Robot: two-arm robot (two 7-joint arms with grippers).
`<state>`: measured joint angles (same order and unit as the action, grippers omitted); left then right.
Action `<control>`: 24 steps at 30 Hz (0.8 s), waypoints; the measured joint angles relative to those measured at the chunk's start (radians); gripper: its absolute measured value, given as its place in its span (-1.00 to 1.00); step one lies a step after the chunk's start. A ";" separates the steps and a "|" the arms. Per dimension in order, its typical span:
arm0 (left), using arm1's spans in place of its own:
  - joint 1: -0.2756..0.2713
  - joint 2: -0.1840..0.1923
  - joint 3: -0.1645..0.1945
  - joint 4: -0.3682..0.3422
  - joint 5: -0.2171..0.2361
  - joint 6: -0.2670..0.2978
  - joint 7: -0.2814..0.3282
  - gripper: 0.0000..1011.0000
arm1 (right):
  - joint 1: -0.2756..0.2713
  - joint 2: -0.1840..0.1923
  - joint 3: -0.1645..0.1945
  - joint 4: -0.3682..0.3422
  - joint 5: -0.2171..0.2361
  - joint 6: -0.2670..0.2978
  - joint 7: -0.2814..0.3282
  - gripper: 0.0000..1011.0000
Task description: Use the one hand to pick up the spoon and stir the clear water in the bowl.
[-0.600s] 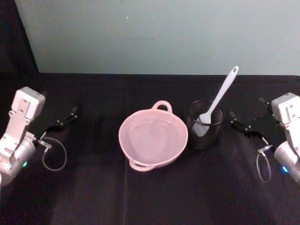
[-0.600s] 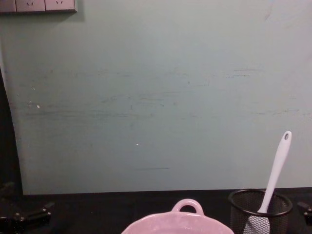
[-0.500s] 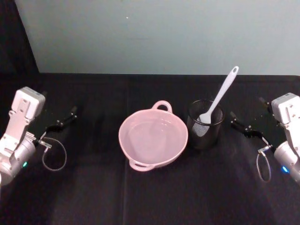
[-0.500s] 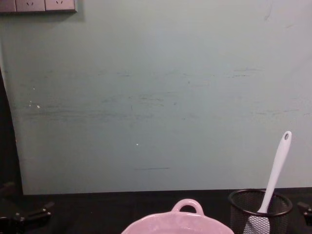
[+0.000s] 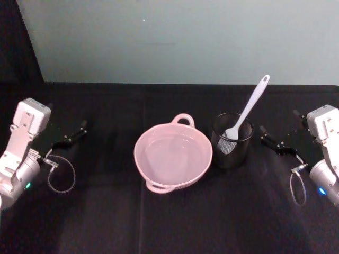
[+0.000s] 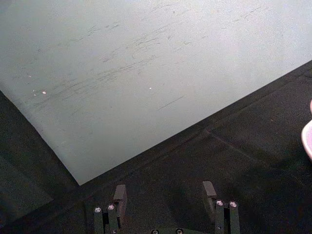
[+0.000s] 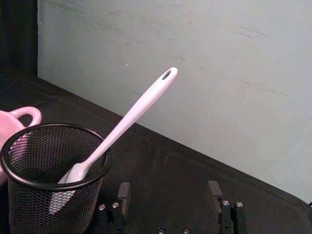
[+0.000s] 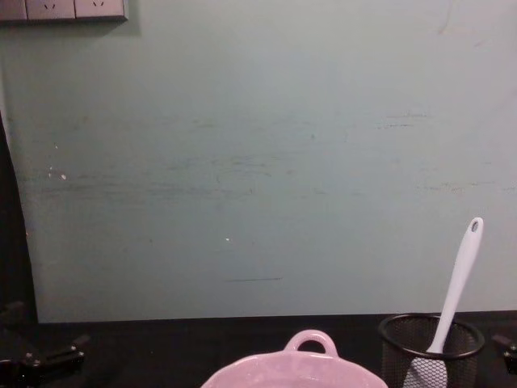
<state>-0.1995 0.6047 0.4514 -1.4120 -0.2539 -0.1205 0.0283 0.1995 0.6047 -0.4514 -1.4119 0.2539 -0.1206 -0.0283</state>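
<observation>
the right pincer is held wide, nothing between its fingers, low over the counter just to the right of the black wire-mesh cup. the white spoon is stood in that cup, paddle head down, its slim handle leant on the rim and slanted up and back toward the wall. the pale pink bowl is set just left of the cup; whether they touch cannot be told. the clear water is betrayed by faint glints alone. the cup looks light, so it could be tipped toward the bowl if the handle is dragged sideways rather than lifted along its slant. the handle might also be swivelled in a loose grip, and water slopped by too wide a stir. the left pincer is parked wide at the counter's left side.
</observation>
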 joint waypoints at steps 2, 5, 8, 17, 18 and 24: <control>0.000 0.000 0.000 0.000 0.000 0.000 0.000 1.00 | 0.000 0.000 0.000 0.000 0.000 0.000 0.000 0.98; 0.000 0.000 0.000 0.000 0.000 0.000 0.000 1.00 | 0.000 0.000 0.000 0.000 0.000 0.000 0.000 0.98; 0.000 0.000 0.000 0.000 0.000 0.000 0.000 1.00 | 0.000 0.000 0.000 0.000 0.000 0.000 0.000 0.98; 0.000 0.000 0.000 0.000 0.000 0.000 0.000 1.00 | 0.000 0.000 0.000 0.000 0.000 0.000 0.000 0.98; 0.000 0.000 0.000 0.000 0.000 0.000 0.000 1.00 | 0.000 0.000 0.000 0.000 0.000 0.000 0.000 0.98; 0.000 0.000 0.000 0.000 0.000 0.000 0.000 1.00 | -0.051 0.011 0.035 -0.043 0.001 -0.006 -0.013 0.98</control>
<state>-0.1995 0.6047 0.4514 -1.4120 -0.2539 -0.1205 0.0283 0.1484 0.6161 -0.4160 -1.4547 0.2544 -0.1269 -0.0410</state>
